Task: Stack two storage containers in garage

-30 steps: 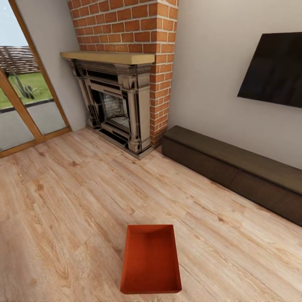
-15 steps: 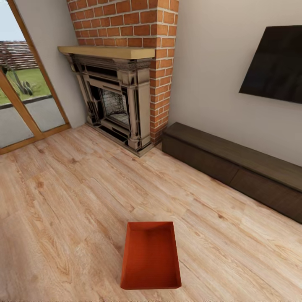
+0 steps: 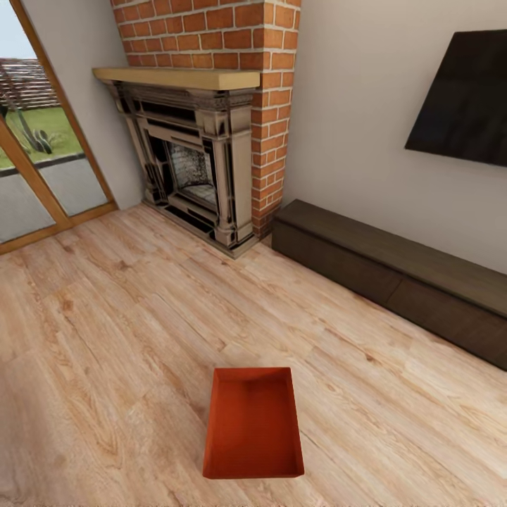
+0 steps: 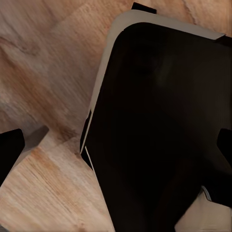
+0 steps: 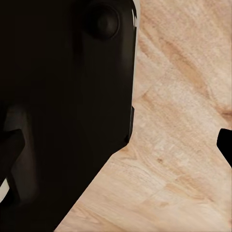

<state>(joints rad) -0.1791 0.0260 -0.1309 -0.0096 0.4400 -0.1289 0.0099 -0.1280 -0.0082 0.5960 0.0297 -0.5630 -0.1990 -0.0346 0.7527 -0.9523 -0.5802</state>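
The light wood-plank flooring (image 3: 127, 331) of the living room spreads across the head view. Against the far wall rises the red-brick fireplace (image 3: 211, 120), with wood-framed glass doors (image 3: 42, 162) to its left. To its right a long low dark cabinet (image 3: 394, 278) runs along the wall under a dark flat screen (image 3: 465, 98), whose right side is cut off by the picture's edge.

One storage container (image 3: 253, 422), orange-red and lidless, sits on the planks near the bottom centre, well apart from the fireplace and cabinet, with bare floor all round it.

Both wrist views look down on planks beside the robot's dark base (image 4: 159, 135). Each shows dark fingertips (image 4: 9, 150) at opposite edges, so the left gripper (image 4: 118, 152) and the right gripper (image 5: 118, 147) are spread wide, holding nothing.
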